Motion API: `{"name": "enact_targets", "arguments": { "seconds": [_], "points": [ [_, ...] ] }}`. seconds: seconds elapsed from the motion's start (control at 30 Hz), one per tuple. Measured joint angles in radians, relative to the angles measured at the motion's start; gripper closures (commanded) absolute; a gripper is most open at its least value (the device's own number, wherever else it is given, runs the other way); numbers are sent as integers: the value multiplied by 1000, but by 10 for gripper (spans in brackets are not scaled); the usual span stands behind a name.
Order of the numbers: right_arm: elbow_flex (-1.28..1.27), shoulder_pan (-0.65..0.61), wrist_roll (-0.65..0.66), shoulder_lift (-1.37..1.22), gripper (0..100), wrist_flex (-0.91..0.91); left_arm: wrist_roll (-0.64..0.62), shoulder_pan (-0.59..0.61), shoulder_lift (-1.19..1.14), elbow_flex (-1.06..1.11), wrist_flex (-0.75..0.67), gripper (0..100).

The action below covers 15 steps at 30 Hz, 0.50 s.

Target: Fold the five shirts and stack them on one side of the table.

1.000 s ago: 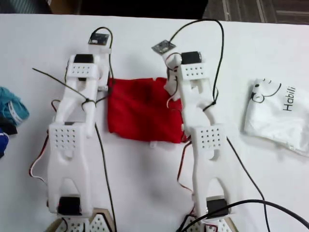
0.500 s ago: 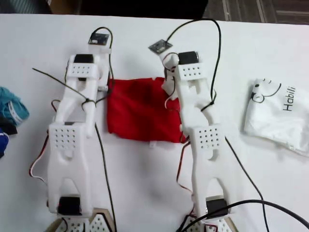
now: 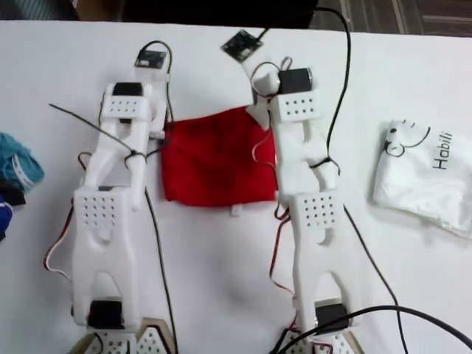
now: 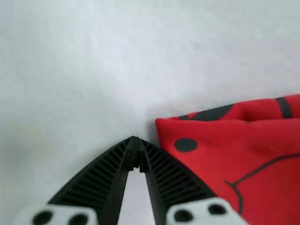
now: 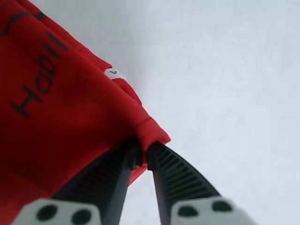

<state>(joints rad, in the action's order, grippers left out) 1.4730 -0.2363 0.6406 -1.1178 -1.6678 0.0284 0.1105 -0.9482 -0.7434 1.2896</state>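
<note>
White table [image 3: 221,280], soft red shirt [image 3: 214,158] in right jaws

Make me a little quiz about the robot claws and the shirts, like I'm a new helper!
1. True or false: the left claw is gripping the red shirt.
2. The folded shirt right of both arms is: A white, B green, C yellow.
3. Fill in: the right claw pinches the red shirt's ____.
Key: 1 false; 2 A; 3 corner.
</note>
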Motion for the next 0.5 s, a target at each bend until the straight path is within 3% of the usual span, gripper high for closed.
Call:
{"name": "enact_targets", "arguments": {
  "seconds": [0.4, 0.5],
  "points": [
    [2, 0, 23, -109, 974, 129, 0, 0, 0, 0, 0, 975],
    [2, 0, 23, -121, 916, 129, 0, 0, 0, 0, 0, 975]
  ]
}}
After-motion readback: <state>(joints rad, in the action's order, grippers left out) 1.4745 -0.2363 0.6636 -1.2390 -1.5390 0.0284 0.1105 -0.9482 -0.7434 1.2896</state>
